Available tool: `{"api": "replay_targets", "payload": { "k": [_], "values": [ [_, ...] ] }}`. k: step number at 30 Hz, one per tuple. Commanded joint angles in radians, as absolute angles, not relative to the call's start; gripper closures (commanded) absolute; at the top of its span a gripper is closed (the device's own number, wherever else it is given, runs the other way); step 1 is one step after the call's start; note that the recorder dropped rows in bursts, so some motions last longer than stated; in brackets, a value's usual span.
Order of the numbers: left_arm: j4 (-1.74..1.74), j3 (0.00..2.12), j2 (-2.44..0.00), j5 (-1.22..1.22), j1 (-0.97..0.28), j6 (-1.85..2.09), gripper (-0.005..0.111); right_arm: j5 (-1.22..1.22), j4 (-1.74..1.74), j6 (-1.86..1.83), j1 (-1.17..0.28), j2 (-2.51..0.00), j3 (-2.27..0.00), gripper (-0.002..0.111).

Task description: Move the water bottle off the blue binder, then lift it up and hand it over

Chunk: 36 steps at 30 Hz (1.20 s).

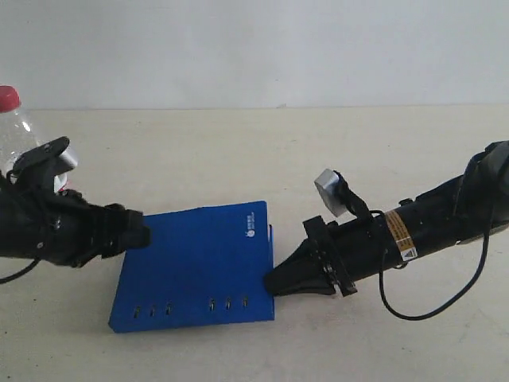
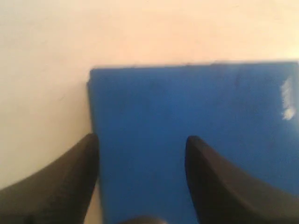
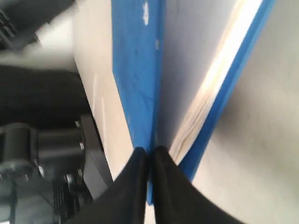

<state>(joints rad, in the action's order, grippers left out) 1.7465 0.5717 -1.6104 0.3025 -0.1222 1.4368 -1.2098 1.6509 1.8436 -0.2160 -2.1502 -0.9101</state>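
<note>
Two arms are down low over a pale beige tabletop [image 1: 238, 151], with a plain whitish wall [image 1: 254, 48] behind it. Your left arm reaches in angled down toward the surface, wrist close to the tabletop. The left fingers [image 1: 134, 231] sit right at the edge of the blue binder [image 1: 199, 267] that faces them. In the left wrist view those fingers [image 2: 70, 182] are spread apart, released, gripping nothing. One hangs over bare tabletop just beside the binder's edge and the other over the blue cover, so the edge runs between them.

Your right arm slants down from the opposite side, a black cable [image 1: 429, 306] looping beneath it. The right fingers [image 1: 288, 278] come to a point against the binder's other edge. In the right wrist view they're clenched, tips together, pinching the rim of the binder [image 3: 135, 70]. A sliver of blue shows between them, and just past the tips pale pages show between two blue covers.

The binder lies flat between the two sets of fingers, with its white logo [image 1: 250, 226] close to the right fingers. A row of small rivets [image 1: 191, 305] lines the long edge running from one set to the other.

The water bottle [image 1: 16, 135] is off the binder, well behind the left fingers, back past that wrist. It stands with its red cap up, and the arm hides its base.
</note>
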Motion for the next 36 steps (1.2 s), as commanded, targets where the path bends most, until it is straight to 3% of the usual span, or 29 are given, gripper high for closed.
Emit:
{"api": "replay_targets", "payload": {
  "k": [1, 5, 9, 13, 22, 25, 30, 36],
  "values": [
    [1.744, 0.455, -1.546, 0.279, -0.121, 1.323, 0.055, -1.221, 1.435, 1.788, -0.197, -2.135, -0.910, 0.108],
    [1.744, 0.408, -1.506, 0.391, -0.121, 1.205, 0.055, -1.221, 1.350, 1.764, -0.143, -2.135, -0.910, 0.108],
    [1.744, 0.408, -1.508, 0.549, -0.121, 1.174, 0.055, -1.221, 1.528, 1.732, -0.103, -2.135, -0.910, 0.108],
    [1.744, 0.408, -1.508, 0.451, -0.121, 1.162, 0.055, -1.221, 1.744, 1.734, -0.103, -2.135, -0.910, 0.108],
    [1.744, 0.416, -1.510, 0.305, -0.121, 1.162, 0.055, -1.030, 1.736, 1.759, -0.103, -2.116, -0.996, 0.108],
    [1.744, 0.431, -1.522, 0.338, -0.121, 1.190, 0.055, -1.113, 1.744, 1.777, -0.103, -2.116, -1.040, 0.097],
    [1.744, 0.491, -1.610, 0.400, -0.121, 1.246, 0.055, -1.117, 1.744, 1.854, -0.127, -2.116, -1.105, 0.056],
    [1.744, 0.570, -1.779, 0.483, -0.121, 1.252, 0.055, -1.012, 1.744, 1.938, -0.195, -2.116, -1.130, 0.052]
  ]
}}
